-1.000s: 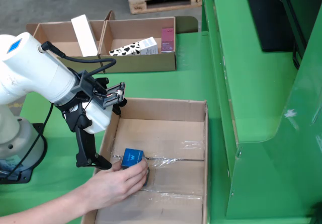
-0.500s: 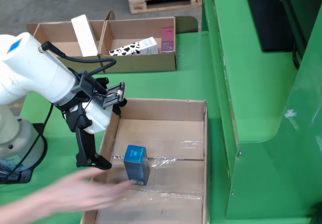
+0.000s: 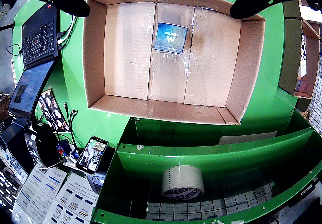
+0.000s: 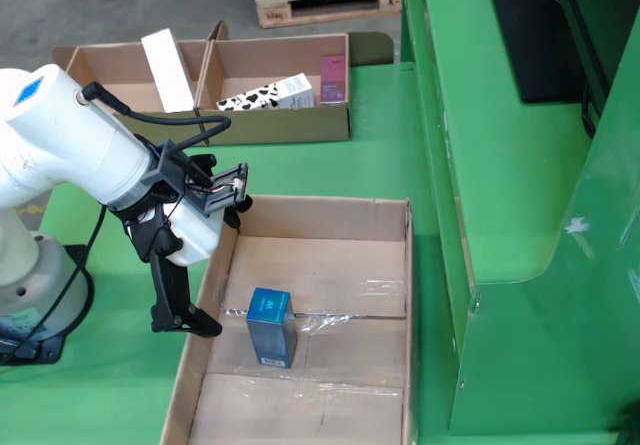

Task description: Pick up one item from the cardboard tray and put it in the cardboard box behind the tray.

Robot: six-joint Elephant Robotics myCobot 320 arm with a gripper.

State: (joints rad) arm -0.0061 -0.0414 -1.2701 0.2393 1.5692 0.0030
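Black fingers of the gripper stand spread apart and empty above the cardboard box. Inside this box, a small blue carton stands upright on the floor.

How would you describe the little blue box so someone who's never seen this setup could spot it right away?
Find the big, shallow cardboard box on the green table, below the white robot arm. The small blue box stands upright near the middle of its taped floor. It is the only item in there, blue with a white W on top.
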